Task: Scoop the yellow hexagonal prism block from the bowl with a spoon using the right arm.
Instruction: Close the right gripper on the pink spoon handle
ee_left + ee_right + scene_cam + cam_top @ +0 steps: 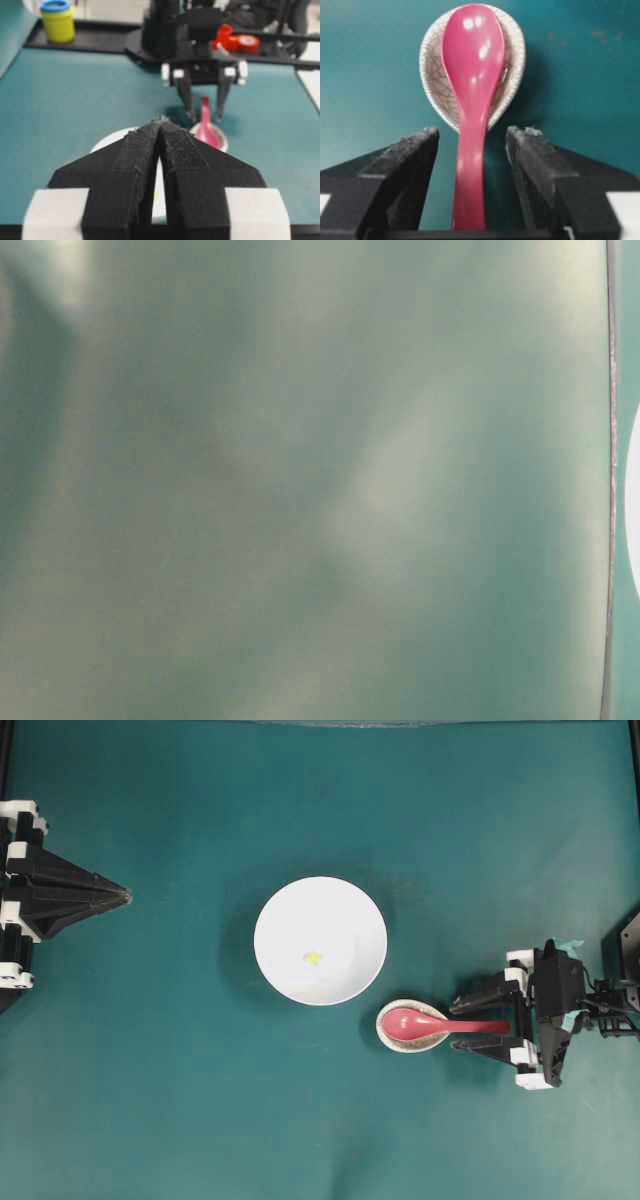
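Teal matting covers the whole desk (pixel 150 1070), and the landmark sits near its middle: the bowl (pixel 320 940), big, white and round. Inside it, a touch below centre in the overhead view, lies the yellow hexagonal prism block (pixel 312 958), a tiny bright speck on the white, untouched by anything.

Just off the bowl's lower right rim sits a small speckled oval dish (pixel 411 1026), close to the bowl, though whether the two rims touch cannot be told from above. The spoon (pixel 440 1024) lies with its pink-red scoop cradled in that dish and its handle pointing away from the bowl, straight out toward the right arm (pixel 590 1005).

And there is the right pincer (pixel 472 135), on the far side of the dish from the bowl, fingers (pixel 405 170) spread wide on either side of the handle. The wrist camera shows clear teal gaps between each padded finger and the handle: straddling it, gripping nothing.

Over on the bowl's opposite side, well apart from it, the left pincer (pixel 125 898) points at the bowl with its black tips pressed together, nothing between them.

Beyond the dish, at the desk's far edge in the left wrist view, stand a yellow pot with a blue lid (pixel 57 21) and a roll of red tape (pixel 247 43).

The table-level view is a greenish blur.
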You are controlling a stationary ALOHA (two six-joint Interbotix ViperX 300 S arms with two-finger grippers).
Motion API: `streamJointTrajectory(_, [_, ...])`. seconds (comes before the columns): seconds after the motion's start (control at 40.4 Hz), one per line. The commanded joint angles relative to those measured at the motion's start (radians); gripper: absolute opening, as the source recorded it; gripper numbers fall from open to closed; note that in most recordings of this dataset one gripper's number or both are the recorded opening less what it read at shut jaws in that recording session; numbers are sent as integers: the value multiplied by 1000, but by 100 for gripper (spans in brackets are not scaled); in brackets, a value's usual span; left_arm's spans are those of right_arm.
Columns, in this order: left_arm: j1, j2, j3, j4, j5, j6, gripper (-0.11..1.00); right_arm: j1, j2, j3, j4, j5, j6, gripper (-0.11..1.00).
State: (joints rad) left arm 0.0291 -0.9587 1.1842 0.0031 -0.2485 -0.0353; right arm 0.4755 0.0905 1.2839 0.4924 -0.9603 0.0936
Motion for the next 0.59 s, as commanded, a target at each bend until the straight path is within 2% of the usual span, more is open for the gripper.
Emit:
streamJointTrajectory(0.0, [2,8,-20,2,-6,-3,-1,6,-6,-2,2,-12,-3,61])
streamJointTrajectory(0.57, [2,8,-20,2,-6,-3,-1,8,-6,2,0,-12,-9,61])
